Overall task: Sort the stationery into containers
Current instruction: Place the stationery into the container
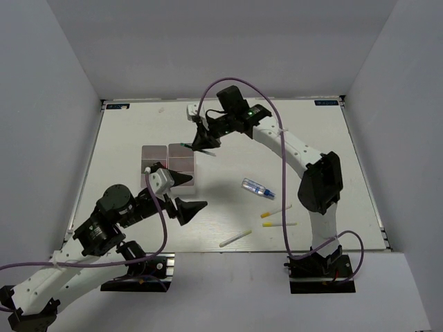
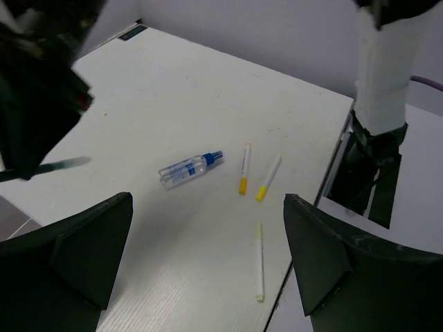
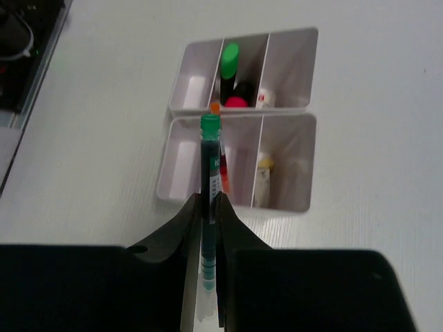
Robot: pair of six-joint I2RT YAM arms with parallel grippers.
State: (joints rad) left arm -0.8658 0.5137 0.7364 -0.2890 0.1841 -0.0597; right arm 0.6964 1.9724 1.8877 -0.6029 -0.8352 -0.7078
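**Green-capped pen pinched over the bins, left side idle**

Left jaws: spread fully apart, gripping nothing, hanging above the worktop (image 1: 138, 124) at the near edge of the containers (image 1: 156, 155). Dark fingers (image 2: 90, 256) touching no item.

Containers: two joined rows of three open compartments.
- Far row: left slot seemingly empty. Middle slot with a green-tipped highlighter (image 3: 230, 57) and a pink tip (image 3: 237, 102) beside it. Right slot with a small white item (image 3: 263, 101), too small to name.
- Near row: left slot seemingly empty. Middle slot with a red pen (image 3: 225, 178), mostly hidden behind the held pen. Right slot with a yellow-capped marker (image 3: 264, 173) lying in it.

Right jaws: clenched on a green-capped pen (image 3: 210, 180), gripped around its middle. Cap pointing out above the near row, probably over the wall between left and middle slots, though hard to judge from this angle.

Right of the bins, loose on the worktop: white stick (image 1: 235, 238) nearest the front edge, clear-blue tube (image 1: 255, 188) farther back, and two yellow-capped white markers (image 1: 275, 210) close together, not touching.
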